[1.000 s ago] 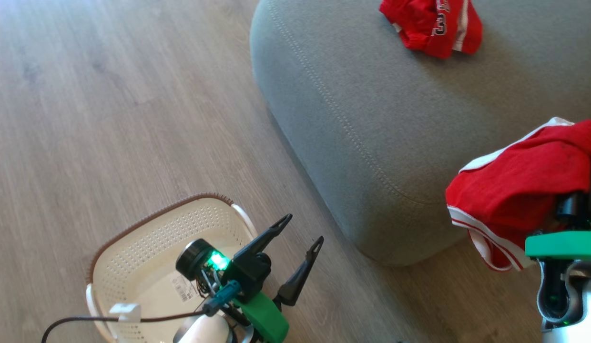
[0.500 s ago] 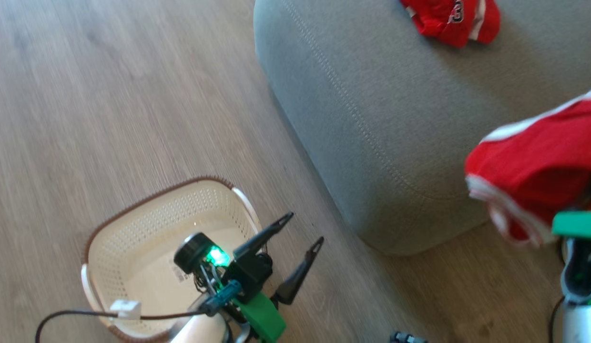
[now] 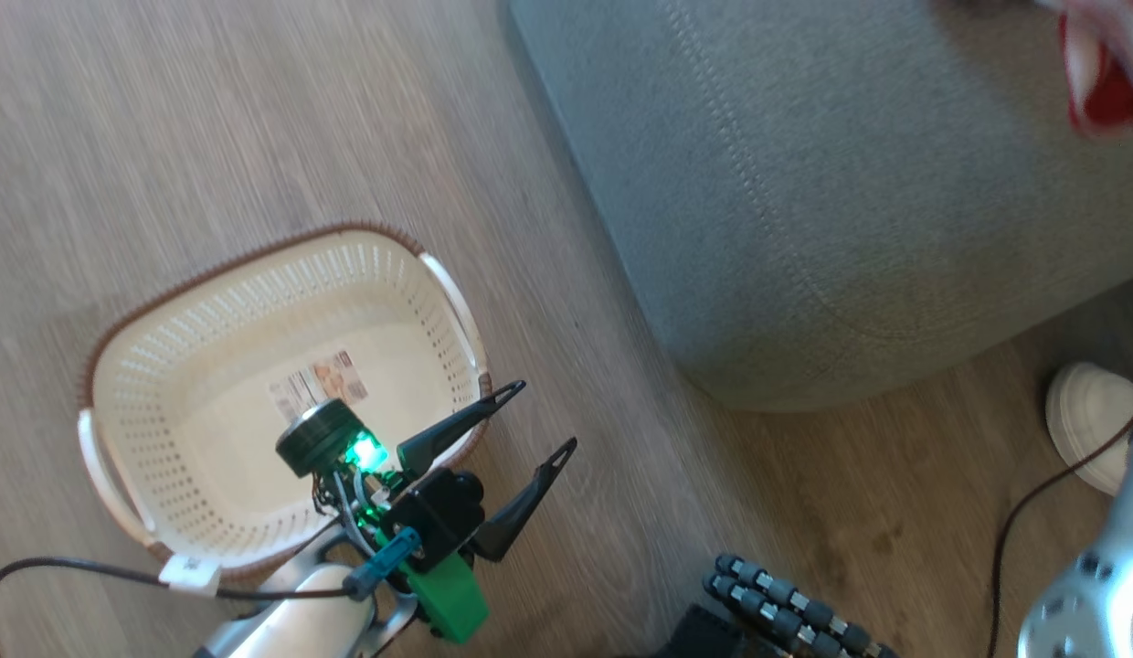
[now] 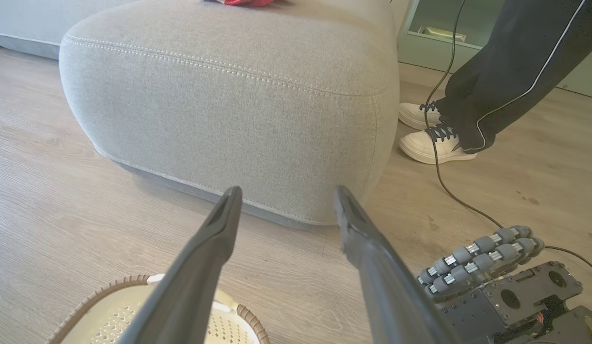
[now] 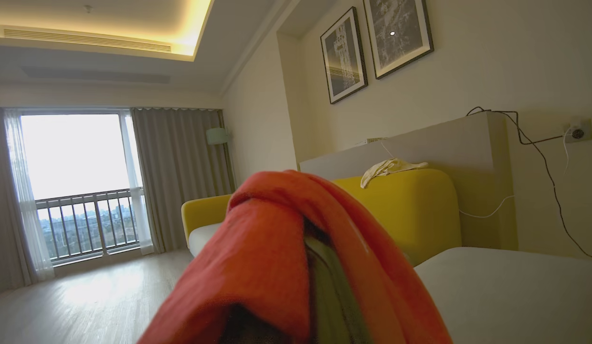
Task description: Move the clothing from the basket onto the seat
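Note:
The cream basket stands on the floor with nothing in it but a label on its bottom; its braided rim also shows in the left wrist view. My left gripper hovers open just right of it, its fingertips pointing at the grey seat. Red clothing is draped over my right gripper, which is shut on it; a dark finger peeks out beneath. That garment is a red blur over the seat. Another red garment lies on the seat top.
A person stands by the seat's corner, with a white shoe, dark trousers and a trailing black cable. My base's roller wheels sit at the bottom. A yellow sofa and a window lie beyond the right arm.
The head camera has swung, so the whole picture shifted. My right gripper has carried the red garment up and farther over the seat, to the view's top right corner. The left gripper stays open by the basket.

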Controlling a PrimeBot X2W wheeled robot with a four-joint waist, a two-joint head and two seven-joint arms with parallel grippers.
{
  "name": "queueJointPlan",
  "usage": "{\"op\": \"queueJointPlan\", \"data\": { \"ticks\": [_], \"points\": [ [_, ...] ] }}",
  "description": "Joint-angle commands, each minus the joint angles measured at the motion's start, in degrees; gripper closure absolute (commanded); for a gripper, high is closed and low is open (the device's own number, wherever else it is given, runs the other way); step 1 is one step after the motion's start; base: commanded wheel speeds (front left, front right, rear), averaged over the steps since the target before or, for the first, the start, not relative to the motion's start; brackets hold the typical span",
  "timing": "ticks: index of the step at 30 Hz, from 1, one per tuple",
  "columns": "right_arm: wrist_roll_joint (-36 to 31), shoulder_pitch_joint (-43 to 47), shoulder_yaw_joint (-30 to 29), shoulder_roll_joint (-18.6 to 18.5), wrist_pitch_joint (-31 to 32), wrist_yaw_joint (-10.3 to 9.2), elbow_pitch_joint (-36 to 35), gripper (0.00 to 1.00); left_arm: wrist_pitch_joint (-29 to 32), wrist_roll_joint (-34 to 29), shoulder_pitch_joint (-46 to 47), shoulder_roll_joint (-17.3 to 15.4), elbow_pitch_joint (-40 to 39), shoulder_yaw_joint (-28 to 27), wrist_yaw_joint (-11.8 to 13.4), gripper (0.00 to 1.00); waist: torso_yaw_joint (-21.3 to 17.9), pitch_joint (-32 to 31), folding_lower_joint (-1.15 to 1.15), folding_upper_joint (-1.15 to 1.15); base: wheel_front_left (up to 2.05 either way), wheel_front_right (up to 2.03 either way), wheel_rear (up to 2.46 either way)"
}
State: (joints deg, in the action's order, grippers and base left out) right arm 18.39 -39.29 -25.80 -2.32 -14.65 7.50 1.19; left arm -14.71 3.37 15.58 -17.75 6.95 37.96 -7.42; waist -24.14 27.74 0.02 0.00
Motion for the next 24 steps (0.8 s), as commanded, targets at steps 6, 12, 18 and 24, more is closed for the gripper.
{"op": "queueJointPlan", "data": {
  "ticks": [6, 12, 18, 24],
  "points": [
    [0.31, -13.03, -1.25, -5.43, 1.58, -0.01, 6.33, 1.0, -0.29, -0.44, 1.25, -3.5, -4.56, -0.79, -0.07, 0.0, 1.19, 6.75, -0.02, 0.0, 0.0, 0.0, 0.0],
    [-7.01, -22.61, -3.73, -10.6, 4.32, -0.01, 17.26, 1.0, -0.29, -0.34, 1.78, -5.49, -6.21, -1.52, -0.07, 0.0, 2.78, 10.54, -0.02, 0.0, 0.0, 0.0, 0.0],
    [-13.31, -30.31, -9.44, -12.71, 5.09, -0.01, 28.2, 1.0, -0.29, -0.09, 1.77, -6.15, -7.08, -1.94, -0.07, 0.0, 4.65, 13.25, -0.02, 0.0, 0.0, 0.0, 0.0],
    [-20.84, -35.38, -16.03, -13.14, 6.2, -0.01, 38.86, 1.0, -0.29, 1.31, 1.65, -5.61, -6.57, -3.5, 0.03, 0.0, 6.46, 14.71, -0.02, 0.0, 0.0, 0.0, 0.0]
  ]
}}
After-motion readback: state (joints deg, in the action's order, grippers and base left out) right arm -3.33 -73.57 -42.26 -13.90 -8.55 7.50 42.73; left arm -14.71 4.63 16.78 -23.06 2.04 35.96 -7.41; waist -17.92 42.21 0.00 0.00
